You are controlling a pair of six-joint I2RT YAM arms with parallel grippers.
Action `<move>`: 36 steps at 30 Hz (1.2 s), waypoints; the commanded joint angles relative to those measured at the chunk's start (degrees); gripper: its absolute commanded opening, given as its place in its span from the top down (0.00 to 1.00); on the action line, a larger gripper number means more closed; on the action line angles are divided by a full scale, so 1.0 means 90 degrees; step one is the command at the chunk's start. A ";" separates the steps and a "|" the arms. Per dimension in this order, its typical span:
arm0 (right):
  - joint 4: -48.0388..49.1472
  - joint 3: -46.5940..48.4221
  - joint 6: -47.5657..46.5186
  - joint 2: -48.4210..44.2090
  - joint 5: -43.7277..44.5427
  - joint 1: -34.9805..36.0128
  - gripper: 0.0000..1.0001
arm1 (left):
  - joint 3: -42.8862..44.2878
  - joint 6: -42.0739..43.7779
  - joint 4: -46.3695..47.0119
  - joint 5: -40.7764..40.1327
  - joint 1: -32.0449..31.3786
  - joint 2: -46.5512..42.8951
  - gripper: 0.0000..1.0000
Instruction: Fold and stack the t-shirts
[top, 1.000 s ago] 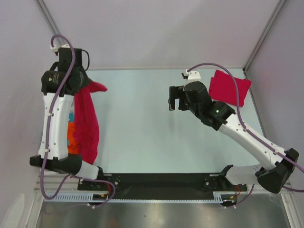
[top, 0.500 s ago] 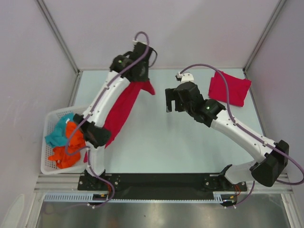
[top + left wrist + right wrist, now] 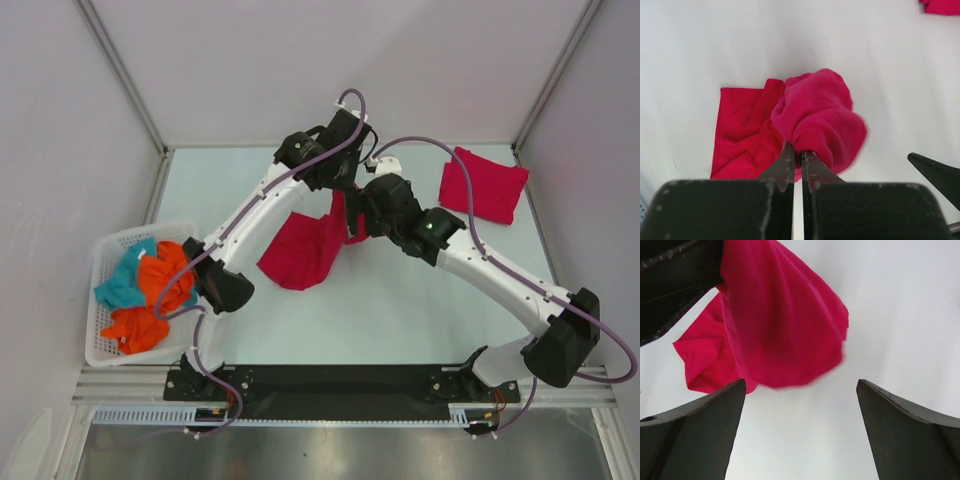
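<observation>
My left gripper is shut on a bunched edge of a crimson t-shirt above the middle of the table. The shirt hangs from the jaws, and its lower part lies crumpled on the table surface. My right gripper stands wide open just right of the hanging cloth, with nothing between its fingers. A second crimson t-shirt lies folded flat at the back right corner.
A white basket at the left edge holds teal and orange clothes. The two arms meet closely over the table's centre. Frame posts stand at the back corners.
My left arm has swung from over the basket to the table's centre with the t-shirt, whose lower end now rests on the table. The right gripper has shifted slightly left, beside the cloth.
</observation>
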 commanded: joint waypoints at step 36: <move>0.0042 0.0865 -0.0180 0.0066 0.0243 0.0330 0.05 | -0.2519 -0.0692 0.0045 -0.0891 0.0648 -0.2487 1.00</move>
